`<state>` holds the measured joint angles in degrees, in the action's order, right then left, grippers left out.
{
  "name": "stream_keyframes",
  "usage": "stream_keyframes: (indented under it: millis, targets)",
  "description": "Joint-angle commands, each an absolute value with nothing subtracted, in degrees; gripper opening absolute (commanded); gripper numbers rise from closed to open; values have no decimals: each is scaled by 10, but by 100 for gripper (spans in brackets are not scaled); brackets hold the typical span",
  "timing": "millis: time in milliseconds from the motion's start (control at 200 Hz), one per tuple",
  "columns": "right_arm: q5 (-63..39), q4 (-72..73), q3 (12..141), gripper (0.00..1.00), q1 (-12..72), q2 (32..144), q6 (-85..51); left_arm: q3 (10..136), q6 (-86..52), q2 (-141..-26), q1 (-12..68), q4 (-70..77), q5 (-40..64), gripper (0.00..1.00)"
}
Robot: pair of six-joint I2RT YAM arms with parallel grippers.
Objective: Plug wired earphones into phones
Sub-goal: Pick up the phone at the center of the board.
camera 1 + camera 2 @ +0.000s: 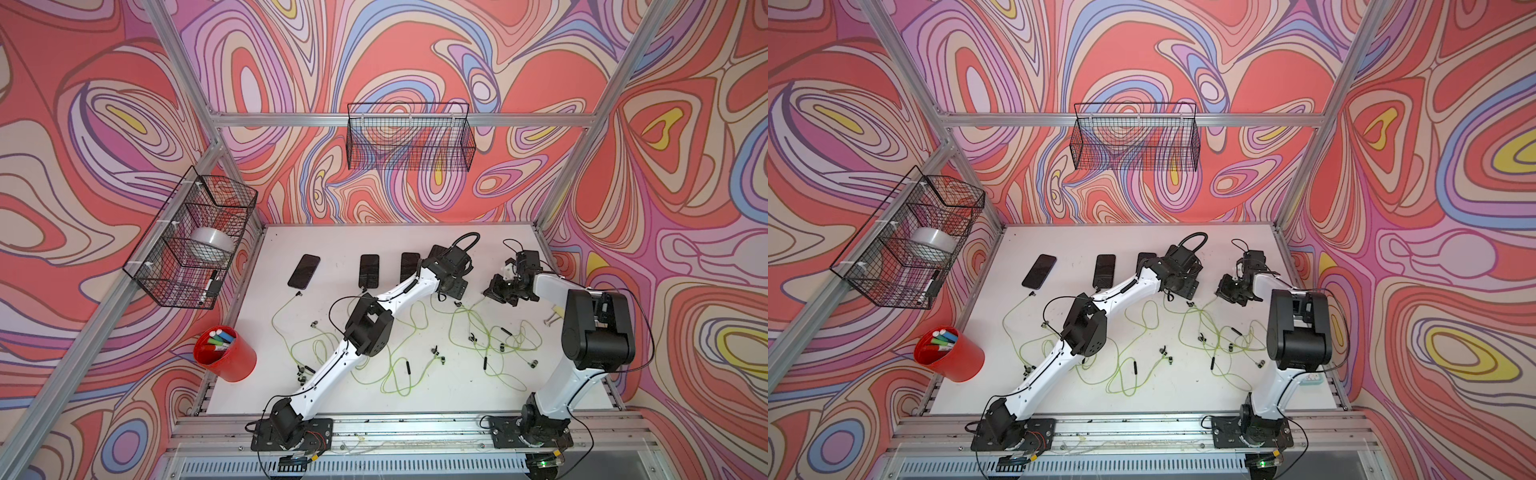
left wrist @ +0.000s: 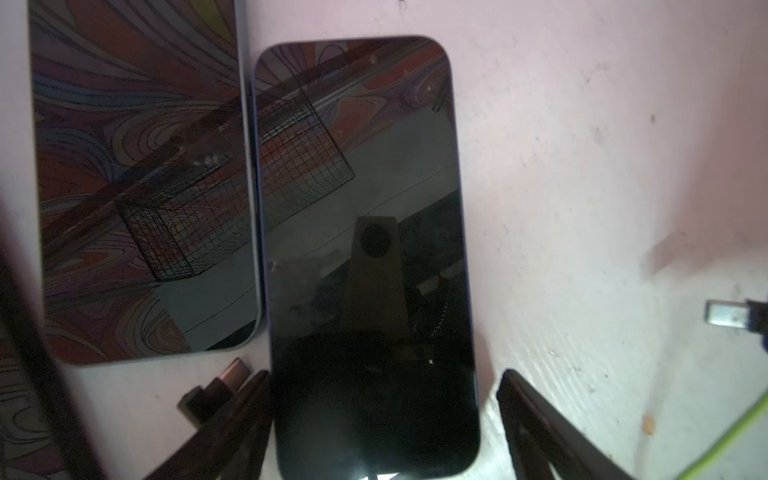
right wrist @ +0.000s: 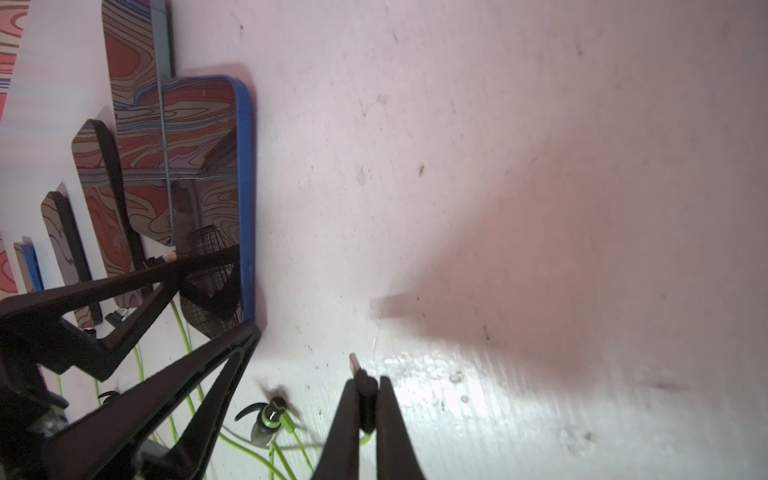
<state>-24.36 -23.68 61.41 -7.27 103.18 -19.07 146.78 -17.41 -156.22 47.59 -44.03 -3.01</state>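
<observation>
Nearest us: right gripper (image 3: pixel 368 381) pinched shut on plug (image 3: pixel 360 372), seen only in the wrist views. We note left gripper (image 2: pixel 380 386) gaping astride phone (image 2: pixel 361 187) on table (image 2: pixel 582 166); in both top views left arm (image 1: pixel 399 291) covers it.

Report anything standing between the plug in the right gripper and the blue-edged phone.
Only bare table separates the plug from the phone's blue side, but the open left gripper straddles the phone's near end.
</observation>
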Motion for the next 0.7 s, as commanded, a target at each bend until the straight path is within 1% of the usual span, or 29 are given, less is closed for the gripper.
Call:
stream_keyframes:
  millis: [0, 376, 601, 621, 696]
  targets:
    - [-237, -229, 603, 0, -71, 1019, -191, 1479, -163, -1592, 477, -487, -31, 86]
    - [-235, -226, 597, 0, -71, 1019, -191, 1469, -122, -1579, 479, -552, -59, 74]
    - [-232, -227, 594, 0, -71, 1019, -192, 1458, -99, -1573, 481, -563, -62, 71]
    - [-231, -228, 594, 0, -71, 1004, -191, 1454, -97, -1570, 482, -564, -64, 71]
    - [-228, -232, 595, 0, -71, 1001, -187, 1431, -86, -1551, 485, -572, -68, 71]
